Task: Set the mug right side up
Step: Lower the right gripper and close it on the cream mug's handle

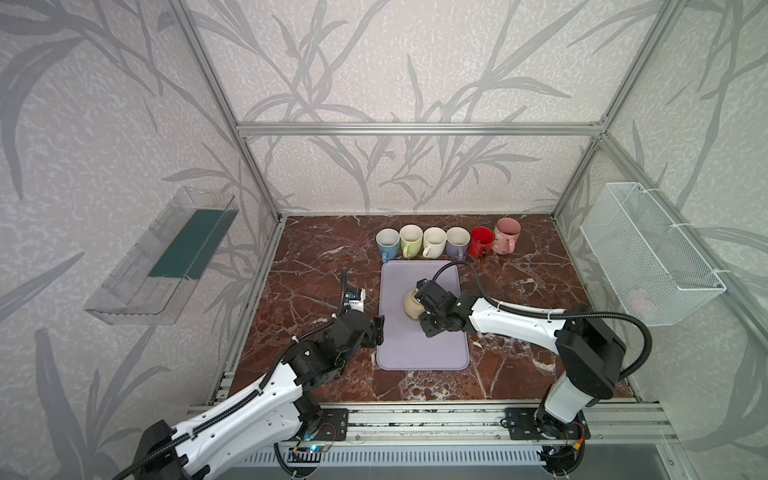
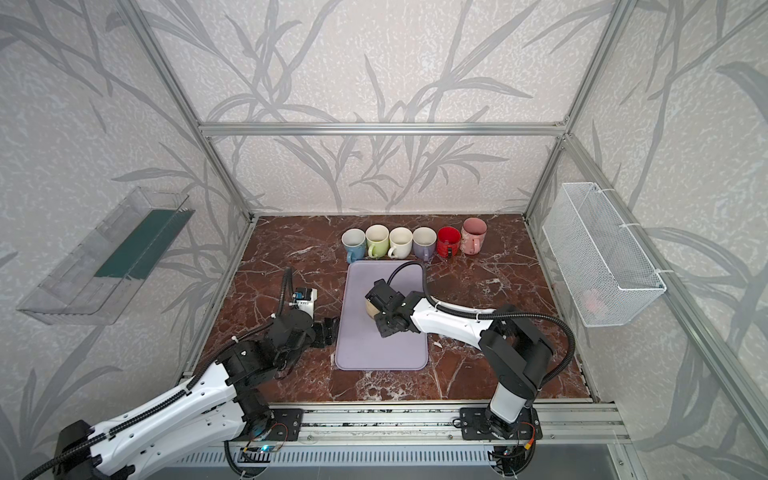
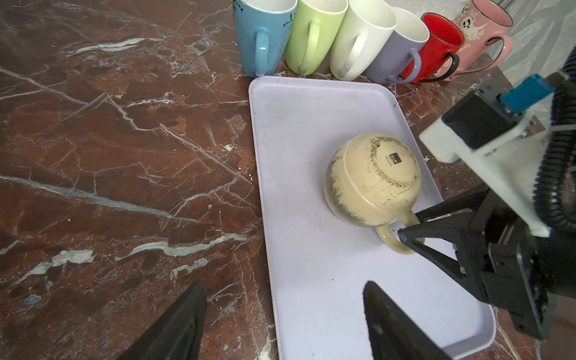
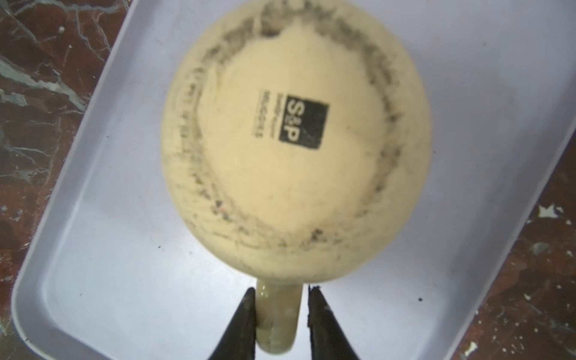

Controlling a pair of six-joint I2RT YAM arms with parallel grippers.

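A beige mug [image 1: 409,305] [image 2: 369,308] stands upside down on the lilac tray [image 1: 419,349], its stamped base [image 4: 296,131] facing up. In both top views my right gripper [image 1: 420,311] reaches over it from the right. The right wrist view shows the right gripper [image 4: 282,290] closed in on the mug's handle [image 4: 277,324] from both sides, while the mug still rests on the tray. My left gripper [image 3: 284,285] is open and holds nothing. It hovers over the tray's left edge [image 3: 265,249], well short of the mug [image 3: 374,177].
Several upright mugs [image 1: 449,243] stand in a row just behind the tray. A white wire basket [image 1: 652,257] hangs on the right wall and a clear plastic shelf [image 1: 166,257] on the left. Metal frame posts border the marble tabletop [image 1: 316,282].
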